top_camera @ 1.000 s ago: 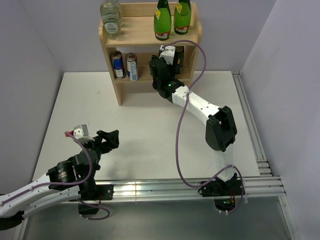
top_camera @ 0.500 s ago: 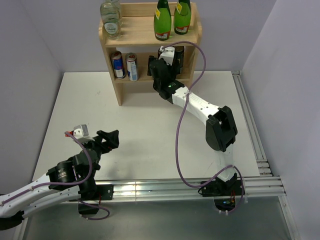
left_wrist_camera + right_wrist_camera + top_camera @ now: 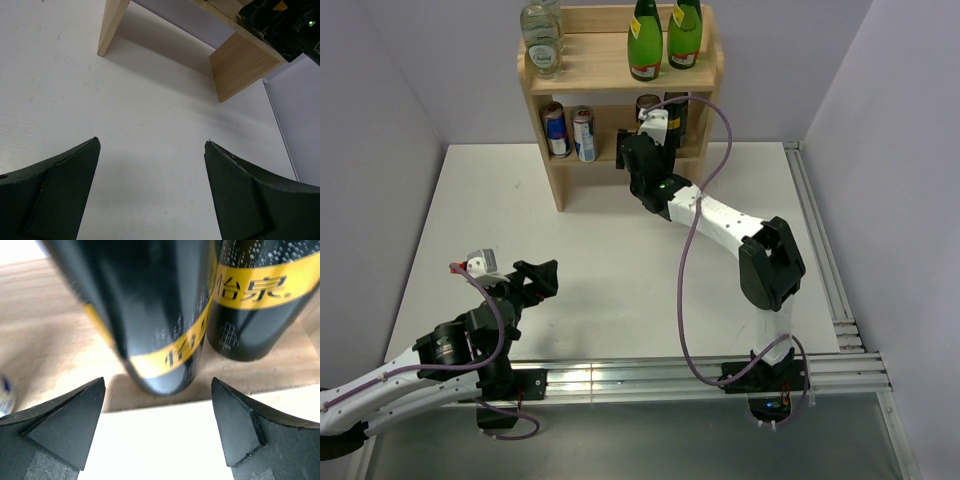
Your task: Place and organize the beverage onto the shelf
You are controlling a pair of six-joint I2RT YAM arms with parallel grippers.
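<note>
The shelf point(image 3: 552, 178) stands at the back of the table. Two black cans with yellow bands point(image 3: 648, 104) point(image 3: 677, 108) stand on the right of its middle tier. My right gripper point(image 3: 642, 138) is open just in front of that tier. In the right wrist view the nearer black can point(image 3: 150, 315) stands blurred just beyond my open right gripper point(image 3: 158, 390), untouched, with the other can point(image 3: 255, 305) to its right. My left gripper point(image 3: 545, 275) is open and empty high over the table; it also shows in the left wrist view point(image 3: 152, 150).
Two blue-and-silver cans point(image 3: 570, 132) stand on the left of the middle tier. Two green bottles point(image 3: 644, 45) and clear glass bottles point(image 3: 542, 40) stand on the top tier. The shelf's side panels point(image 3: 240, 65) show far ahead in the left wrist view. Metal rails point(image 3: 820, 250) run along the table's right edge.
My right gripper has drawn back out of the middle tier, uncovering the black can now standing there. The left arm has not moved.
</note>
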